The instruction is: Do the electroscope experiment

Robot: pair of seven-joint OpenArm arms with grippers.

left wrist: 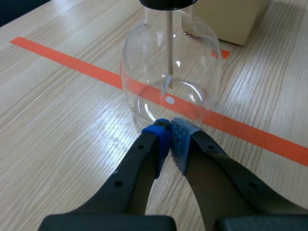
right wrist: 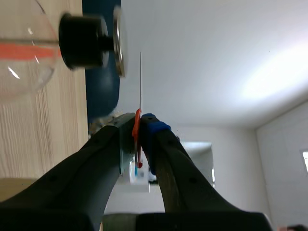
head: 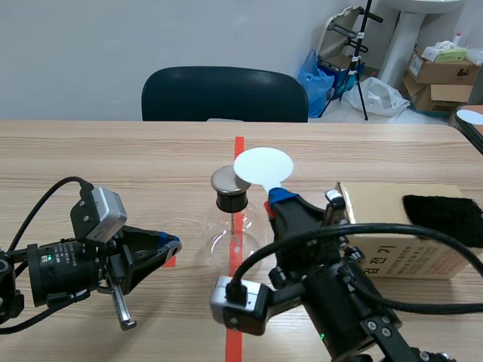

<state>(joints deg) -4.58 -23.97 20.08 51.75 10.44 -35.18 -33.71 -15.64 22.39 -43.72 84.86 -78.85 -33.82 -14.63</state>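
The electroscope is a clear glass flask (head: 229, 237) with a black stopper and a metal disc (head: 225, 179) on top, standing on the orange tape line. Inside it hangs a thin rod (left wrist: 169, 53). My right gripper (head: 276, 197) is raised beside the flask and shut on the orange-red handle (right wrist: 137, 137) of a white round plate (head: 263, 164). The plate stands just beside and slightly above the metal disc (right wrist: 118, 41); I cannot tell whether they touch. My left gripper (left wrist: 169, 137) is shut on nothing, low on the table, its tips a little to the left of the flask.
A cardboard box (head: 392, 241) lies at the right with a black fuzzy cloth (head: 444, 216) on it. A dark chair (head: 224, 94) stands behind the far table edge. Bags and boxes are on the floor at the back right.
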